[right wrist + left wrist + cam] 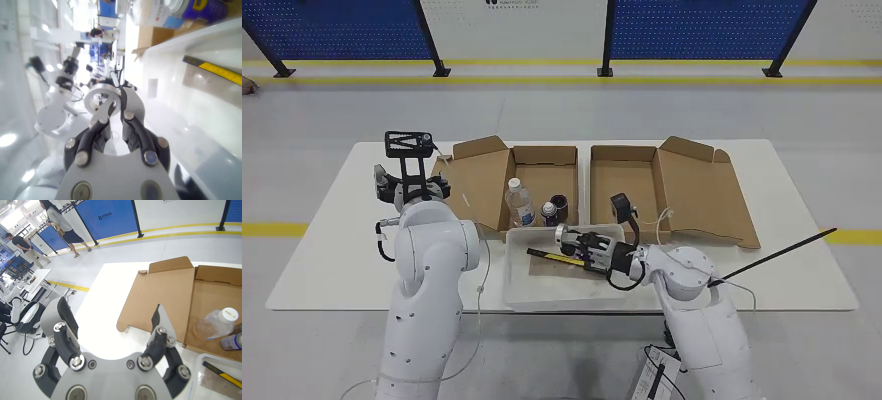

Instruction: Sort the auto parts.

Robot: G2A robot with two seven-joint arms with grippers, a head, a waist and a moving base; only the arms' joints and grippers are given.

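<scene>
Right wrist view: ring (88,100) behind fingers (132,103)

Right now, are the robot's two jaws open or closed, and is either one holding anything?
Left gripper: jaws open, holding nothing.
Right gripper: jaws closed on a silver metal ring.

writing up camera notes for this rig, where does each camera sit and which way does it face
Top view: above the arms, looking down at the white table; the left arm and right arm show.
Left wrist view: on the left wrist, facing across the left open brown cardboard box; open left gripper shows.
Right wrist view: on the right wrist, facing along the white plastic tray; right gripper shut on a silver metal ring shows.
Shared: all three show the tray's yellow-and-black ruler and the clear plastic bottle.
</scene>
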